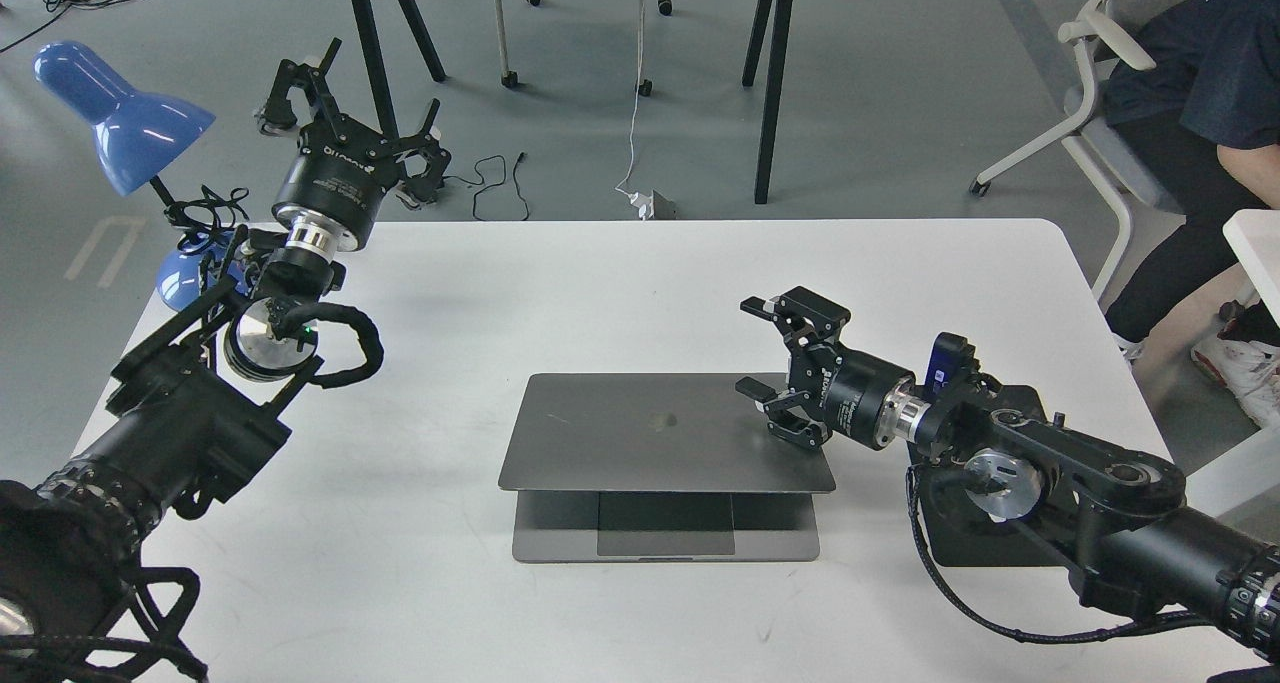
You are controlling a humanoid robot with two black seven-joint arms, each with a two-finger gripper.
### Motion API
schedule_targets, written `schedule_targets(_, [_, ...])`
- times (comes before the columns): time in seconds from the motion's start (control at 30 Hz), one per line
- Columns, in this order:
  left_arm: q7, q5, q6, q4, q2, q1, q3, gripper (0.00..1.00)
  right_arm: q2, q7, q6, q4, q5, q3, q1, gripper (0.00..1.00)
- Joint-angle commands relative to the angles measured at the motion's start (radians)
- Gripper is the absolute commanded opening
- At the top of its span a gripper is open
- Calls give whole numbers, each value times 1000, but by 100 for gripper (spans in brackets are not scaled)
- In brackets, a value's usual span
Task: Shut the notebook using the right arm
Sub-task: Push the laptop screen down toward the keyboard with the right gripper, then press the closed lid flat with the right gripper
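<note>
**Grey lid nearly down**

Grey metal laptop (665,433) sits at table centre, its lid tipped low over the trackpad but not shut. At three o'clock, the right gripper (775,348) hovers spread by the lid's edge. Next, I judge: press down gently. Left gripper (345,113) is spread, idle at ten o'clock.

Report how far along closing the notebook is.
Mostly done: the notebook's lid is tipped far down, its back facing up, with only the trackpad strip showing. In hand: the right gripper, jaws open, sits at the lid's right edge. Left: press the lid fully flat. The left gripper hovers away, uninvolved.
</note>
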State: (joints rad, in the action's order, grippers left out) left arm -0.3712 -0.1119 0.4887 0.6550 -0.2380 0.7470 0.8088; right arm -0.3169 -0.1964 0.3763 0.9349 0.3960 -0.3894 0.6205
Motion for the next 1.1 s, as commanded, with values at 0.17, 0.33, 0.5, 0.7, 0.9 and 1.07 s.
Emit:
schedule_targets(0.17, [1,0,0,0,0,0,0,100,4,2,-13,-4,81,55,-1,100])
schedule_targets(0.33, [1,0,0,1,0,0,0,100,4,3,-23,-7,83,55,-2,100])
schedule_targets(0.5, [0,0,0,2,0,0,1,100,4,9,-46,-7,83,56,-4,100])
schedule_targets(0.7, [0,0,0,2,0,0,1,100,4,12,-50,-7,84,58,-15,100])
schedule_targets(0.9, [0,0,0,2,0,0,1,100,2,14,-50,-7,84,58,-16,100])
schedule_targets(1.07, [0,0,0,0,0,0,1,100,2,14,-50,-7,86,58,-25,100])
